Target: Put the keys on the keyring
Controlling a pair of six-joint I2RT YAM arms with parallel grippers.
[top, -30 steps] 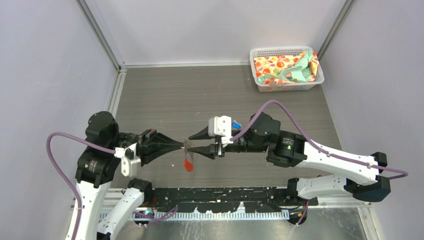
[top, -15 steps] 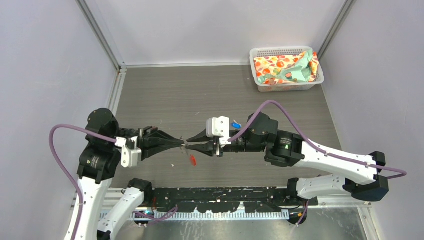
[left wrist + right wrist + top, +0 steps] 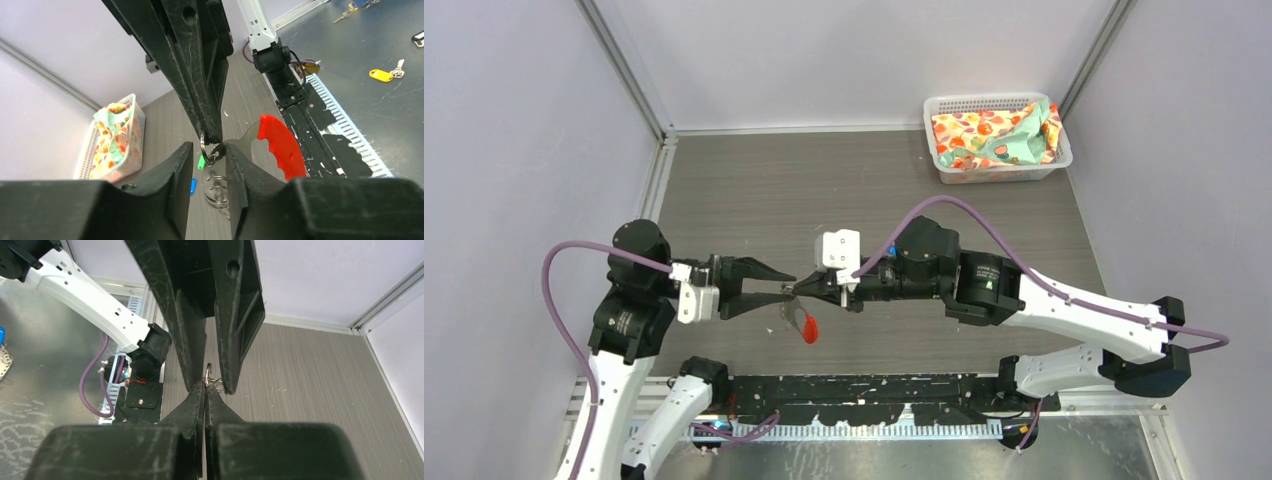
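The keyring [image 3: 792, 308] hangs above the table between the two arms, its red tag [image 3: 808, 328] dangling low. My right gripper [image 3: 800, 290] is shut on the wire ring [image 3: 208, 372]; in the right wrist view my fingertips [image 3: 205, 386] press together just under it. My left gripper [image 3: 776, 288] stands open, one finger [image 3: 177, 167] on each side of the ring [image 3: 216, 186] without pinching it. A green key [image 3: 201, 161] shows right beside the ring; I cannot tell whether it hangs on it. A blue key [image 3: 193, 186] shows just below the green one.
A white basket [image 3: 944, 165] with a colourful cloth stands at the back right corner. Grey walls close in the left, back and right sides. A black rail [image 3: 864, 385] runs along the near edge between the arm bases.
My left gripper has opened and let go of the keyring. My right gripper has shut on it. Both grippers have shifted a little downward.
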